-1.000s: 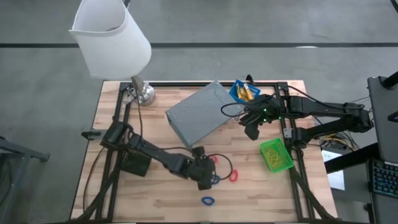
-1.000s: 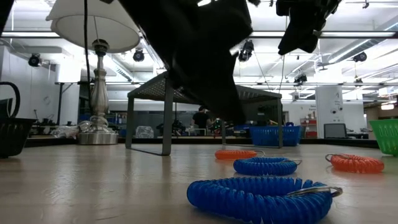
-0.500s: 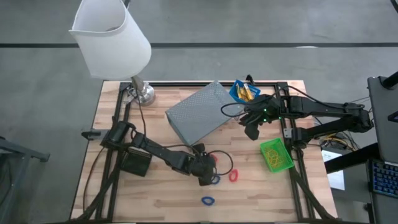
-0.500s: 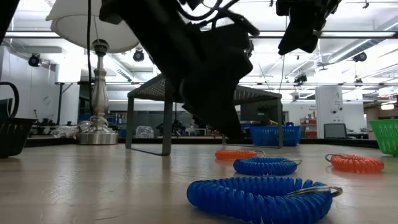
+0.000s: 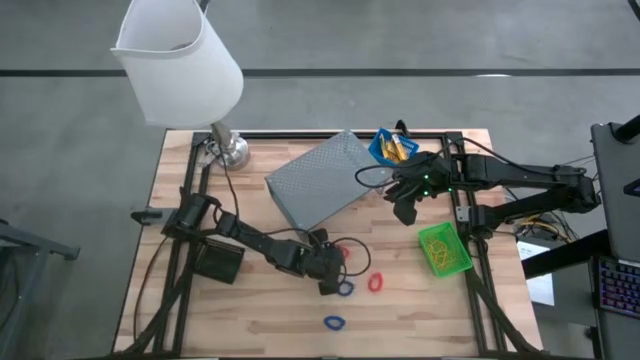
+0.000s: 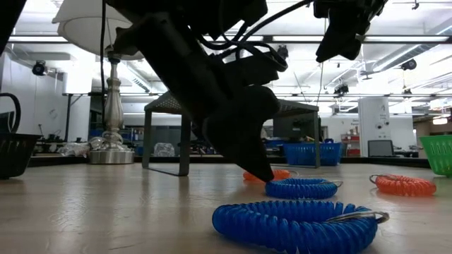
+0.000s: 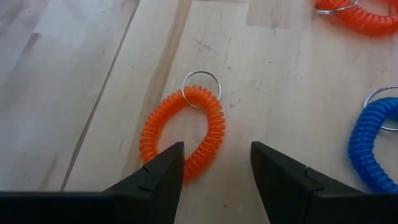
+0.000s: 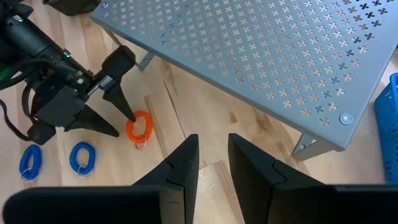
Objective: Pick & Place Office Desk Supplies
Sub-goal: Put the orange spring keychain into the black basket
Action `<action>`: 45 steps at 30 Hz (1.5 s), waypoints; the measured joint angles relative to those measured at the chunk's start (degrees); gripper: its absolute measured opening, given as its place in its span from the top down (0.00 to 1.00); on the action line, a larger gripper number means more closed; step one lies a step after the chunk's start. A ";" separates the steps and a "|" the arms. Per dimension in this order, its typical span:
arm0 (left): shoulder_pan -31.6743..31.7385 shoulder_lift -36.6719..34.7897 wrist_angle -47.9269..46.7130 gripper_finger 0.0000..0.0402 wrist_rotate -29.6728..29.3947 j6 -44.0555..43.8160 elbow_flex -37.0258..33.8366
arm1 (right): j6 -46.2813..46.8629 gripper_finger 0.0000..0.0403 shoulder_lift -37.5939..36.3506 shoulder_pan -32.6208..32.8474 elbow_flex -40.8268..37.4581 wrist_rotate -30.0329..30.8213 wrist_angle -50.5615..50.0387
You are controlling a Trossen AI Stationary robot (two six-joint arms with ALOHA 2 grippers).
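Note:
An orange coil loop (image 7: 183,134) with a metal ring lies flat on the wood. My left gripper (image 7: 214,163) is open and low over the loop's near end, one fingertip (image 8: 130,116) right beside the loop (image 8: 139,127). A second orange loop (image 5: 375,283) and two blue loops (image 5: 345,289) (image 5: 333,322) lie nearby. My right gripper (image 8: 213,158) hangs high by the grey stand, narrowly open, with nothing between its fingers. The blue bin (image 5: 392,147) holds yellow pieces. The green bin (image 5: 443,249) and the black bin (image 5: 218,262) stand on the table. My left gripper slants down from the table's left, and one fingertip (image 7: 176,155) is at the near end of the orange loop (image 7: 186,168). I cannot tell whether it touches the loop, which lies flat on the table.
A grey perforated metal stand (image 5: 322,180) on legs fills the middle back. A lamp with a white shade (image 5: 180,60) and metal base (image 5: 233,150) stands at the far left corner. A black cable (image 5: 365,262) curls beside the loops.
My left gripper has come down toward the table and a little toward its far edge, onto the orange loop, with its fingers as wide apart as before. The loops have stayed where they were.

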 joint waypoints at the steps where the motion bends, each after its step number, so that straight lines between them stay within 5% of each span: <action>1: 0.02 0.00 0.04 0.53 0.02 0.00 0.02 | 0.00 0.79 0.00 0.00 0.00 -0.01 -0.02; 33: 1.08 -0.13 2.98 0.57 -0.83 7.26 0.13 | -0.01 0.79 0.01 0.04 0.00 -0.01 -0.02; 45: 3.25 -0.15 2.39 0.57 5.20 2.36 0.13 | 0.00 0.79 0.02 0.04 0.00 -0.01 0.00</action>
